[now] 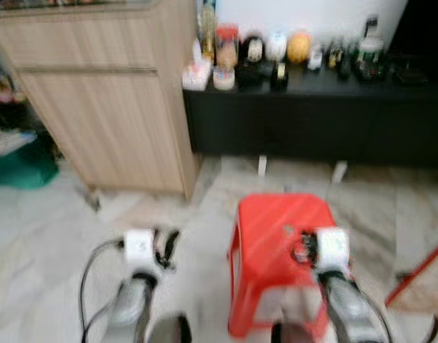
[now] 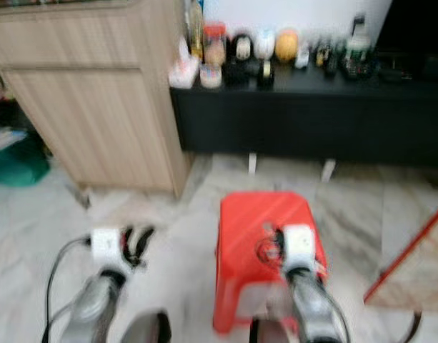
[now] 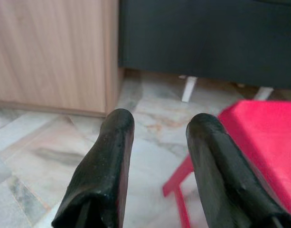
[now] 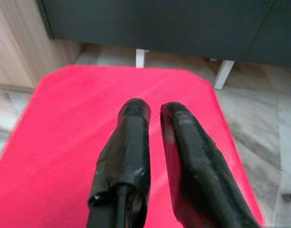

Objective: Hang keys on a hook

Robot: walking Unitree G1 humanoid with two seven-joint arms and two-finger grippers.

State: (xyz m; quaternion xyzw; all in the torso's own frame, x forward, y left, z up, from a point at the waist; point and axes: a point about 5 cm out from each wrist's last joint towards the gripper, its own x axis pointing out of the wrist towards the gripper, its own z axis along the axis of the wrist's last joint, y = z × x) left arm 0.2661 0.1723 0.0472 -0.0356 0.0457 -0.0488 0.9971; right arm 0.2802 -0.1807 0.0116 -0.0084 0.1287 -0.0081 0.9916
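The floor point(image 1: 54, 214) is pale marble-look tile with grey veining, glossy and smooth. At the far left stands a light wood-grain cabinet point(image 1: 104, 107), and to its right a long low black worktop point(image 1: 319, 114) on short white legs runs along the white far wall. Its top is crowded with blurred small things point(image 1: 276, 50): bottles, jars and a round yellow item among them, too soft to name further. A green bag or bin point(image 1: 22, 168) sits on the floor at the far left, and a red rod point(image 1: 419, 271) slants in at the right edge.

In the near middle stands a square red plastic stool point(image 1: 276, 243) with a smooth top and splayed legs.

The left hand point(image 3: 157, 142) hangs over bare floor just left of the stool, its two black padded fingers well apart. The right hand point(image 4: 154, 118) hovers above the stool's seat, its fingers close together with a narrow gap between them and nothing in it.

The pictures are too blurred to make out keys or a hook.
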